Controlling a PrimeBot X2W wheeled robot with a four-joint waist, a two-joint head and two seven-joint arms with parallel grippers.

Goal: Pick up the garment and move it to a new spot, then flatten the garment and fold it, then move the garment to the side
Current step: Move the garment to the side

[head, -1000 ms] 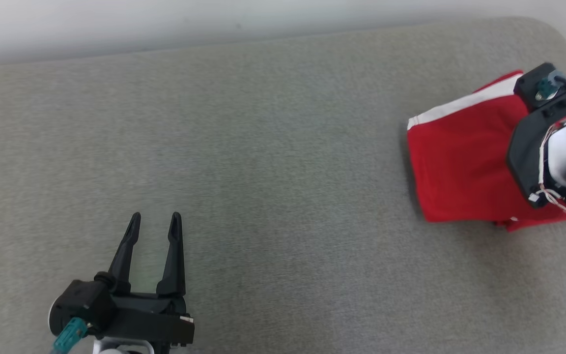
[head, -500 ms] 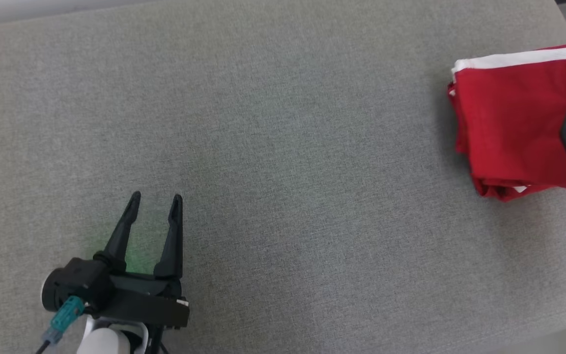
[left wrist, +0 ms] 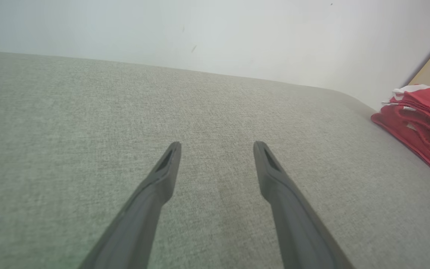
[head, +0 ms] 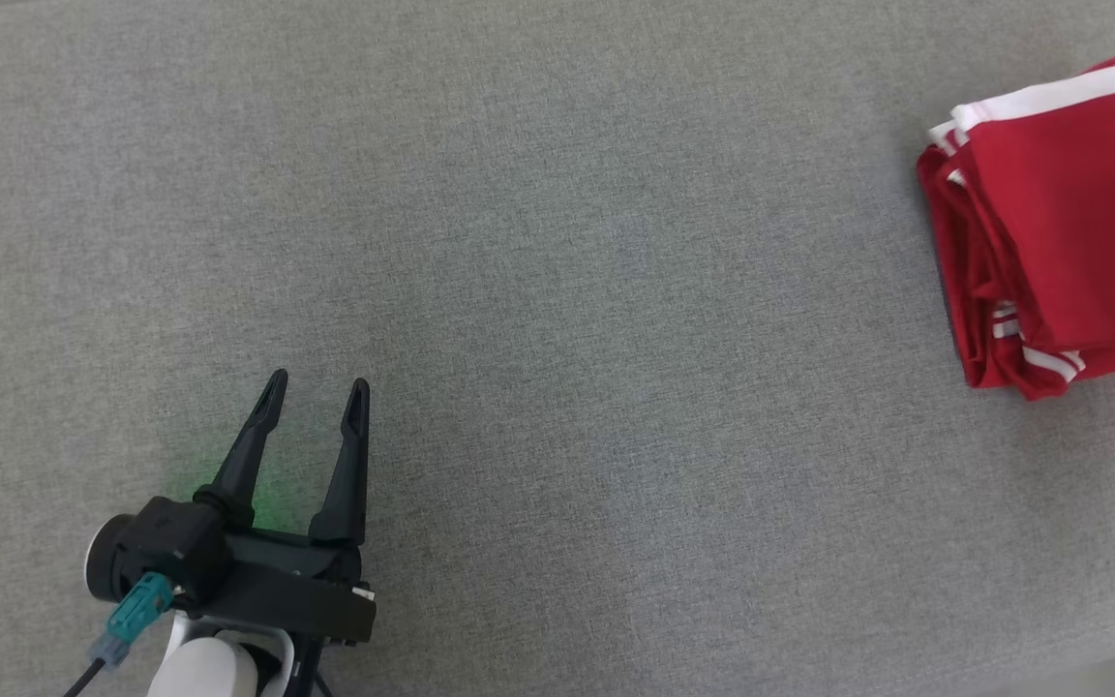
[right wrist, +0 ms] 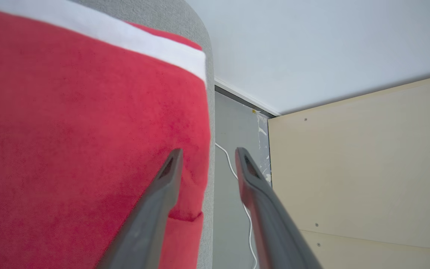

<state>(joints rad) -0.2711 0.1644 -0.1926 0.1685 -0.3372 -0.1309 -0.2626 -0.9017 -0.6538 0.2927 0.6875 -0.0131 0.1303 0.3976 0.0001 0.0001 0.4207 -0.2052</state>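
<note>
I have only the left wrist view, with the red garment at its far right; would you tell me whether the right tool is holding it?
Observer: No; the right wrist view shows the right tool open, floor between its fingers.
Operator: Is its top flat?
Observer: Yes; the head view shows the garment folded flat, a white band along its far side.
Operator: Does it overhang?
Observer: No; the right wrist view shows the grey surface rim beside it.

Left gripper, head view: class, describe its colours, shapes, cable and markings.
The left gripper has two long black fingers tapering to slotted tips, on a black body. A teal connector with a dark cable plugs into its side, a white label marks one corner, and the forearm behind is white.
</note>
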